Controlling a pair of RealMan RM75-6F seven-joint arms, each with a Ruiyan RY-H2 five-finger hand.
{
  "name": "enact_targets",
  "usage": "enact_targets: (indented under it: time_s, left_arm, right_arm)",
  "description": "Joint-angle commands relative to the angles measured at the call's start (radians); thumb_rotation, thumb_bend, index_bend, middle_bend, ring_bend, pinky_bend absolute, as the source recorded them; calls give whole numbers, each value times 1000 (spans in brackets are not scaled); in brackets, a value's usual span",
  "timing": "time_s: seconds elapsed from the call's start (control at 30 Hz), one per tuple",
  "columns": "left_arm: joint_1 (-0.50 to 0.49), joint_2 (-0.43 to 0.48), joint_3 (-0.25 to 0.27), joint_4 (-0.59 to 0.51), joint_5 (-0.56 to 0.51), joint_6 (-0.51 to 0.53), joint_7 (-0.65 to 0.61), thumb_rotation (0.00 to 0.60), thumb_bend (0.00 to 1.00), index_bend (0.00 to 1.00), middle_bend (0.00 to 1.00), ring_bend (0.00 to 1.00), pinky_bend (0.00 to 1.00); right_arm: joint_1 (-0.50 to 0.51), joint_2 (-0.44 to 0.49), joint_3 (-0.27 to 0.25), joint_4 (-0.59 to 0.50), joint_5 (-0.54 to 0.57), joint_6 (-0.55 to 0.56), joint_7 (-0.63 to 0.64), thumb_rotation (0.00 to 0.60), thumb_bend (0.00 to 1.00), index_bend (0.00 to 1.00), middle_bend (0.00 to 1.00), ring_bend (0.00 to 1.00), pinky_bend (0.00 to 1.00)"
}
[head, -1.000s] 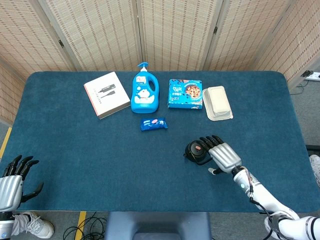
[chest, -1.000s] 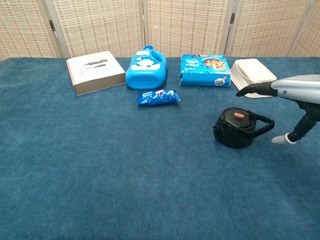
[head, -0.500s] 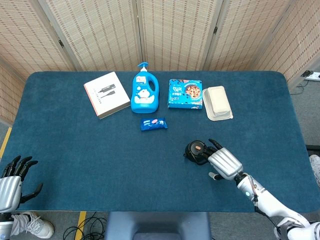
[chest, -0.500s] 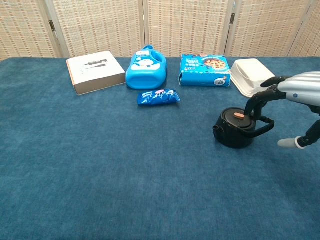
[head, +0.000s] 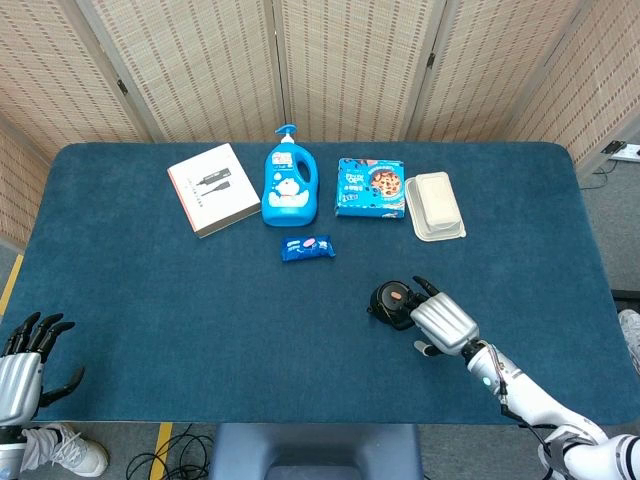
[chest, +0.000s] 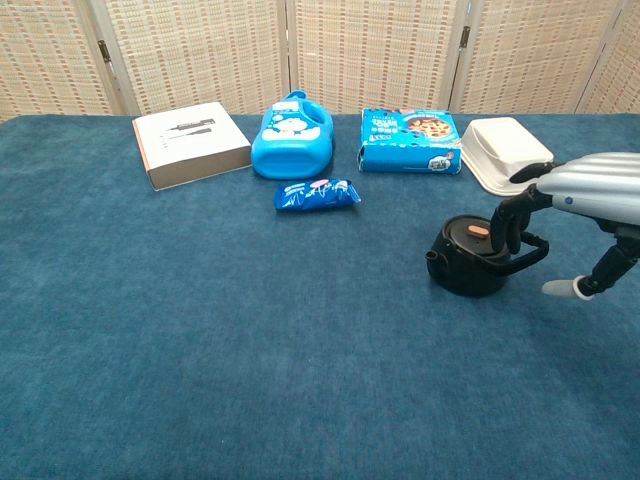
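Six things lie on the blue table (head: 150, 290): white box (head: 212, 188), blue bottle (head: 290, 186), cookie pack (head: 370, 188), white container (head: 434, 206), small black kettle (chest: 468, 256) and blue packet (head: 307, 247). The kettle stands on the table near its right front, not lifted. The right hand (chest: 565, 200) arches over it, fingers (chest: 510, 218) curled down onto the handle, thumb apart, grasp apparently unfinished. The left hand (head: 22, 362), fingers spread, hangs off the table's front corner, holding nothing.
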Motion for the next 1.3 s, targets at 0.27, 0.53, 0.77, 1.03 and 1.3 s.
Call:
enact_targets:
  time_s: [0.27, 0.53, 0.77, 1.03, 1.3]
  left_arm:
    - [0, -2, -1, 3, -2, -2, -1, 600, 323, 254, 174, 76, 148]
    - [-1, -4, 0, 6, -4, -6, -2, 600, 323, 254, 174, 76, 148]
    - [0, -5, -1, 8, -6, -6, -5, 600, 323, 254, 174, 76, 148]
    - [-1, -7, -1, 10, -5, -9, -6, 600, 323, 254, 174, 76, 148]
    - [0, -8, -1, 13, -7, -9, -12, 600, 323, 254, 174, 76, 148]
  right_arm:
    - [11, 0, -1, -8, 35, -28, -28, 600, 200, 384, 430, 334, 0]
    - [21, -5, -5, -9, 51, -46, -46, 600, 201, 386, 437, 342, 0]
    - [29, -9, -9, -7, 70, -63, -62, 600, 201, 392, 442, 350, 0]
    - [43, -15, -13, -3, 95, -92, -77, 600, 204, 392, 443, 350, 0]
    - [49, -25, -24, 5, 111, -107, -94, 600, 205, 395, 449, 355, 0]
